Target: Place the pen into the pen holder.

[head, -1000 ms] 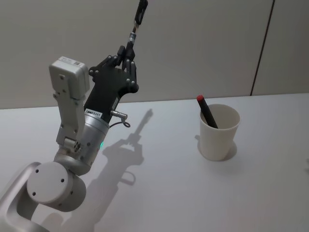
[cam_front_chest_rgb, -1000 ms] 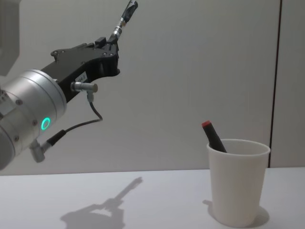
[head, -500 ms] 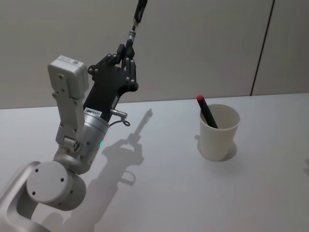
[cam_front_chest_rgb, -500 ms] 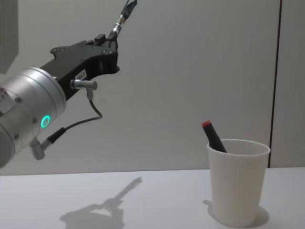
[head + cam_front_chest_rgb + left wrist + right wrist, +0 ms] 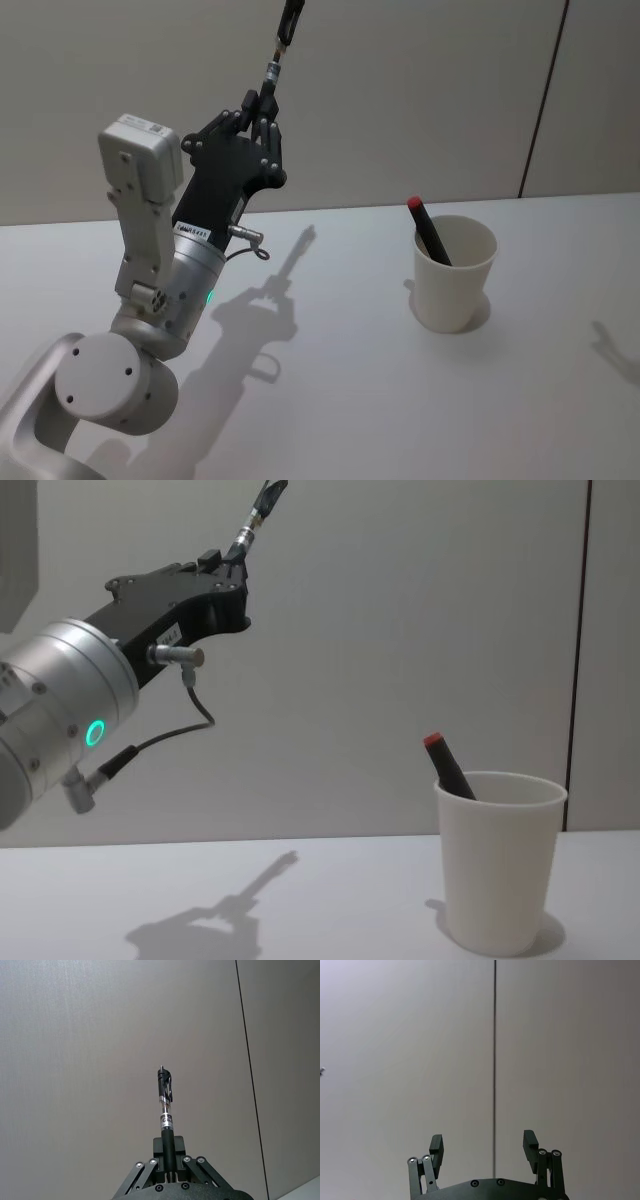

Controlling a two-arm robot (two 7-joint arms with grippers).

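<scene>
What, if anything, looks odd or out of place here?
Nothing is spilled or damaged. The pen holder stands upright with a red-capped pen leaning inside. The one odd thing: the left gripper, shut on the pen, holds it pointing upward, high and well left of the holder. The right gripper hangs open.

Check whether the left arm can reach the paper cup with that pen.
Probably yes. The left gripper holds the pen high, left of the pen holder, with nothing between. A red-capped marker leans inside, but the mouth is mostly open.
</scene>
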